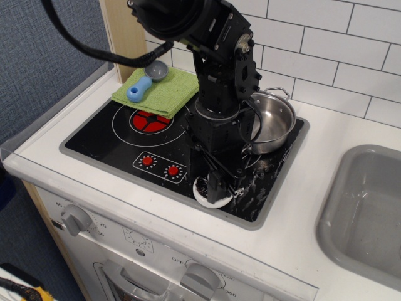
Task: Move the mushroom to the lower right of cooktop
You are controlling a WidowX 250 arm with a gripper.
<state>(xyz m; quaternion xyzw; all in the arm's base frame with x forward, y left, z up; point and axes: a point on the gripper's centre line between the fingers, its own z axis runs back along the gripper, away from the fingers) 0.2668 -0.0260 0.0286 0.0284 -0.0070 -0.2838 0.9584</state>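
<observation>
A white countertop (326,182) is seen spanning the scene, with a white tiled wall (326,44) behind it and a grey sink (369,213) set in at the right. The black glossy cooktop (125,141) is set into the counter left of the sink, framed by a grey rim; a red burner (149,120) and two small red dials (160,165) are shown on its left half, and white scuffs are seen on its near right part. The black robot arm (216,75) is lowered from the upper left over the middle of the cooktop, and part of the steel pot (272,122) at the far right of the panel is hidden by it. A green cloth (166,91) is laid at the far left edge, and a blue-handled grey scoop (147,80) is rested on it. The gripper (216,187) is brought down at the near right part of the cooktop, and its fingers are opened around the mushroom (207,194), whose white cap is seen touching or just above the black surface, close to the near rim.
</observation>
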